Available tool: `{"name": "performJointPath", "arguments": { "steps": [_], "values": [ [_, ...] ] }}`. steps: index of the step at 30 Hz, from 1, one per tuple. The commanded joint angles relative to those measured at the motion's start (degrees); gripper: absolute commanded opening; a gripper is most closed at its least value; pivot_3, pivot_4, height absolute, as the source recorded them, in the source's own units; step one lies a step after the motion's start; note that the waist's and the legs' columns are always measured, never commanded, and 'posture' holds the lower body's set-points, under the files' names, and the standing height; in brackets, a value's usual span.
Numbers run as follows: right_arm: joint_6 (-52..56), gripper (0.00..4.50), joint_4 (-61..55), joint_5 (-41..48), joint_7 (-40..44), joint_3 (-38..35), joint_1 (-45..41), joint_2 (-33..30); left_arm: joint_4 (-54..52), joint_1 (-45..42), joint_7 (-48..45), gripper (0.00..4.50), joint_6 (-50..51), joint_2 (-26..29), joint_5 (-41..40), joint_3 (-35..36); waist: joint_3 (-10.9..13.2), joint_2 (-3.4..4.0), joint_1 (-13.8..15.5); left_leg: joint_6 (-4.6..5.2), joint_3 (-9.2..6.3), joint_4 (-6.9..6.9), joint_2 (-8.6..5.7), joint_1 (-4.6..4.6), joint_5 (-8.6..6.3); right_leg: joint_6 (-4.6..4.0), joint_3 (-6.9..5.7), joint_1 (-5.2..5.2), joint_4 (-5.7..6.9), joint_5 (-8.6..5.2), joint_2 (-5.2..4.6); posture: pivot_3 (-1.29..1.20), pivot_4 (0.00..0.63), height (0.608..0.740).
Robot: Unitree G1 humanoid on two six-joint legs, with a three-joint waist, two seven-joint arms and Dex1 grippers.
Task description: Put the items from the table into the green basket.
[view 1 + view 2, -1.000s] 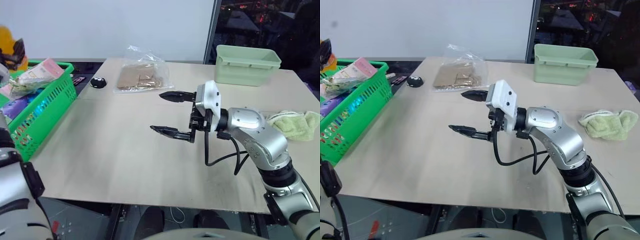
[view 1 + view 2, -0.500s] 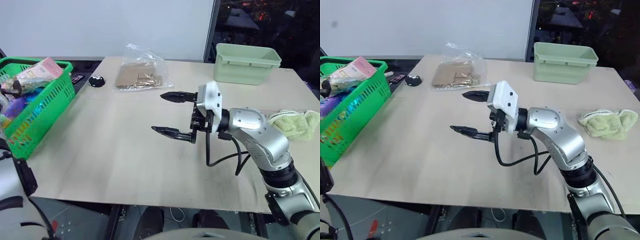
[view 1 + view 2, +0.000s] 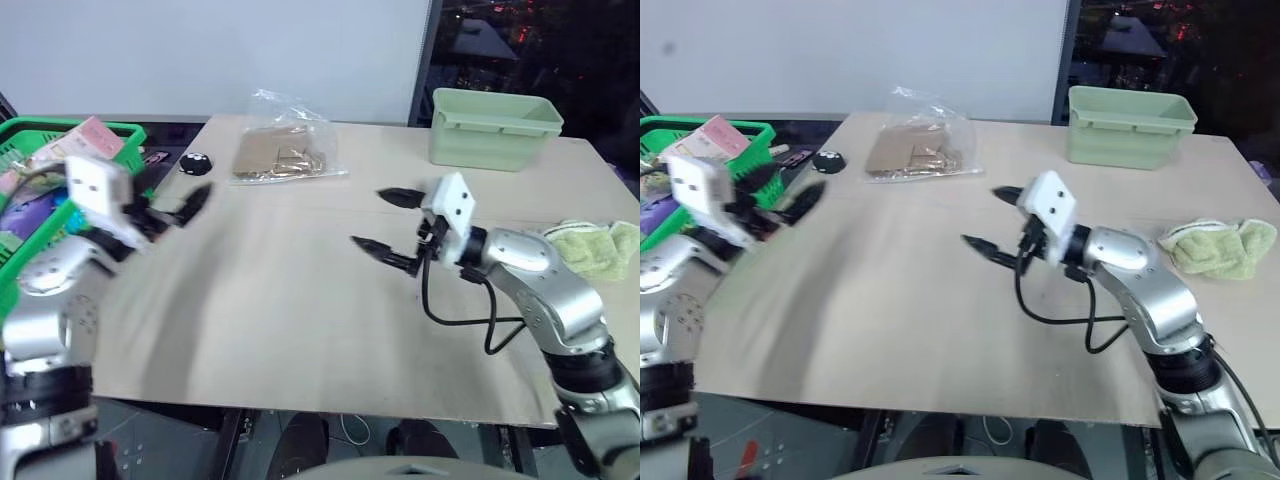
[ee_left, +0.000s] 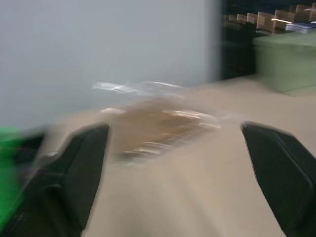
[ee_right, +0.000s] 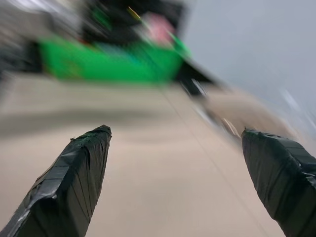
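Observation:
The green basket (image 3: 52, 130) stands off the table's left edge, with a long pink carton (image 3: 96, 136) and other goods lying in it. A clear bag of brown pieces (image 3: 285, 152) lies at the far middle of the table, and a small black round thing (image 3: 197, 162) sits to its left. My left gripper (image 3: 175, 210) hovers open and empty over the table's left side, between the basket and the bag (image 4: 158, 123). My right gripper (image 3: 368, 218) hangs open and empty over the table's middle right, pointing toward the basket (image 5: 108, 64).
A pale green solid-walled tub (image 3: 492, 128) stands at the far right of the table. A crumpled green cloth (image 3: 597, 247) lies near the right edge. Bare tabletop (image 3: 260, 290) stretches between the two grippers and toward the front edge.
My left arm has swung from the basket side out over the table's left part. My right gripper has drawn back to the right, still open.

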Motion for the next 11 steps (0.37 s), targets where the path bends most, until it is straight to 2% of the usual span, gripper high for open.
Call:
{"name": "performJointPath", "arguments": {
  "steps": [1, 6, 11],
  "values": [
    [3.08, 4.5, -3.33, -3.44, -6.57, -7.61, 6.17, -2.94, -10.7, 2.56, 4.27, 4.42, 7.89, -3.06, -1.8, -4.69, -0.01, 0.09, 0.12, 0.01, 0.04, 0.04, -0.02, 0.03, 0.0, 0.01, 0.07, 0.0, 0.02, 0.0, 0.02, 0.05, 0.0, 0.74],
    [5.91, 4.5, -8.82, -5.31, -12.76, -14.65, 16.78, -3.01, -13.59, 4.73, 6.55, 4.42, 12.06, -5.56, 0.12, -7.99, -0.07, 0.29, -1.54, 0.02, -0.02, 0.04, 0.06, 0.09, 0.02, 0.0, 0.14, -0.01, 0.06, -0.02, 0.22, 0.02, 0.0, 0.74],
    [6.41, 4.5, -13.15, -5.25, -15.27, -16.46, 22.12, -1.66, -14.68, 4.56, 8.56, 4.42, 14.91, -7.58, 1.79, -9.83, -0.17, 0.46, -3.19, 0.02, 0.06, 0.07, 0.06, 0.1, 0.01, 0.01, 0.26, 0.02, -0.01, -0.03, 0.22, -0.05, 0.0, 0.74]
  ]
}}
